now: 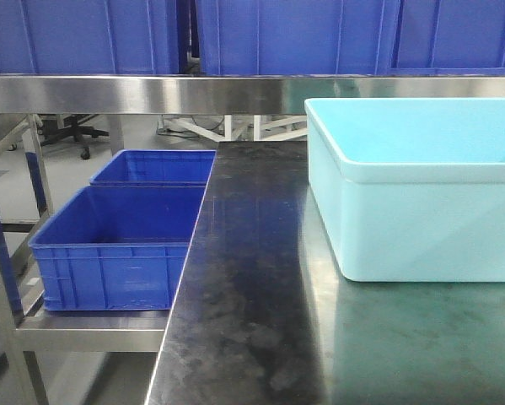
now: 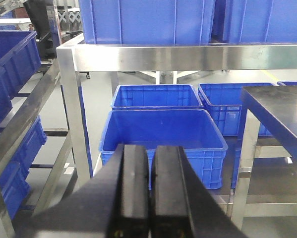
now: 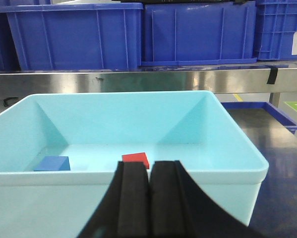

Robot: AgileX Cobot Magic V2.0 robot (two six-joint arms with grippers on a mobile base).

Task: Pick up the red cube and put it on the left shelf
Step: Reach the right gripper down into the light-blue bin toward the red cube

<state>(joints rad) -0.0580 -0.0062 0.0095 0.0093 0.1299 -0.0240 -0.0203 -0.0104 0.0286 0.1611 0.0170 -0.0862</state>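
The red cube (image 3: 136, 158) lies on the floor of the light cyan bin (image 3: 138, 171), near its front wall, in the right wrist view. My right gripper (image 3: 149, 171) is shut and empty, in front of the bin's near rim and just before the cube. My left gripper (image 2: 151, 158) is shut and empty, pointing at the blue crates on the left shelf (image 2: 160, 131). In the front view the cyan bin (image 1: 421, 190) stands on the steel table at right; the cube and both grippers are out of view there.
A blue cube (image 3: 52, 163) lies at the left of the cyan bin. Two blue crates (image 1: 121, 245) sit on the lower left shelf beside the dark steel table (image 1: 252, 287). A steel upper rail (image 1: 151, 93) carries more blue crates. A shelf post (image 2: 76, 114) stands at left.
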